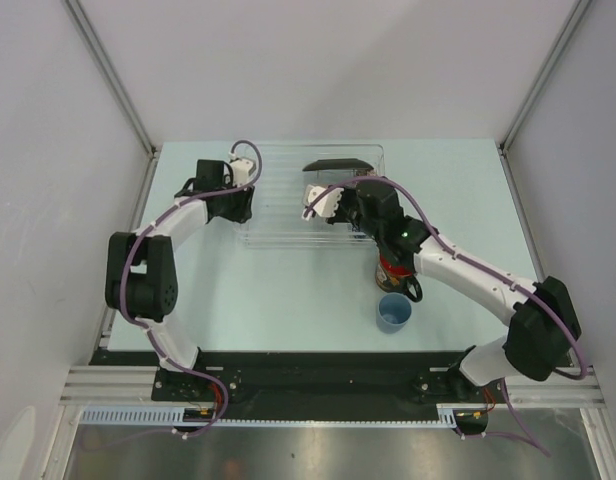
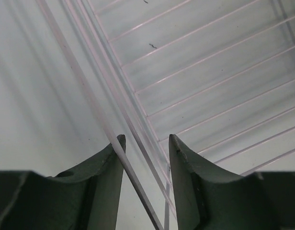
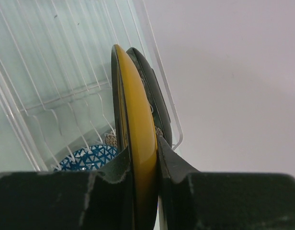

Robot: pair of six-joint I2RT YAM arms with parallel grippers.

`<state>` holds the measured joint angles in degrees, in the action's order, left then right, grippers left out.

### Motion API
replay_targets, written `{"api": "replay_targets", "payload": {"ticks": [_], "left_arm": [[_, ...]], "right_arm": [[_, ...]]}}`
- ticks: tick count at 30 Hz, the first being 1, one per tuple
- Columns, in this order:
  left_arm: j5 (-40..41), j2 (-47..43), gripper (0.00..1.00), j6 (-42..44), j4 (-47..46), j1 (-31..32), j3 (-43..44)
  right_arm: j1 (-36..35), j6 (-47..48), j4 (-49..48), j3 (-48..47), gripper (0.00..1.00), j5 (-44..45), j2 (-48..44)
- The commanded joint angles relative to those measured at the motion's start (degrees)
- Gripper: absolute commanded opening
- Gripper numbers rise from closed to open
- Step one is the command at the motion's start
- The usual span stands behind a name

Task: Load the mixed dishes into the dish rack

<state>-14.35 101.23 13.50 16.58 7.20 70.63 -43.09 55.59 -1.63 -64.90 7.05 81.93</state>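
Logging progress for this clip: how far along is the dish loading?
Done: black square plate and blue patterned bowl sit in the dish rack. In hand: right claw grips the yellow saucer edge-on over the rack; left claw straddles its wall. Remaining: dark mug and light-blue cup on the table.

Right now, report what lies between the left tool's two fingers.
The dish rack has its clear side wall running through the gap of the left tool, close against one finger. Nothing else lies there. The left wrist view shows it.
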Motion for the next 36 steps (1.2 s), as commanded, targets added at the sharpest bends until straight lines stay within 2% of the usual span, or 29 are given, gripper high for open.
{"api": "replay_targets", "payload": {"ticks": [1, 12, 20, 28, 36], "left_arm": [[-1.9, -2.2, 0.45, 2.3, 0.6, 1.2, -2.3], [-4.8, -10.7, 0.45, 6.7, -0.8, 1.7, -13.4], [-7.4, -15.2, 0.45, 10.6, 0.7, 1.7, -18.1], [-9.6, -17.7, 0.45, 16.1, 3.4, 1.7, -19.9], [-8.9, -18.1, 0.45, 15.7, 2.8, 1.7, -20.5]], "right_arm": [[1.7, 5.7, 1.4, -5.2, 0.00, -2.4, 2.8], [2.3, 5.9, 9.7, -6.7, 0.00, -6.1, 6.9], [0.3, 6.3, 10.2, -6.6, 0.00, -6.0, 7.9], [-1.6, 7.0, 10.7, -6.7, 0.00, -4.9, 9.2], [-1.5, 8.5, 10.0, -6.6, 0.00, -3.4, 11.3]]}}
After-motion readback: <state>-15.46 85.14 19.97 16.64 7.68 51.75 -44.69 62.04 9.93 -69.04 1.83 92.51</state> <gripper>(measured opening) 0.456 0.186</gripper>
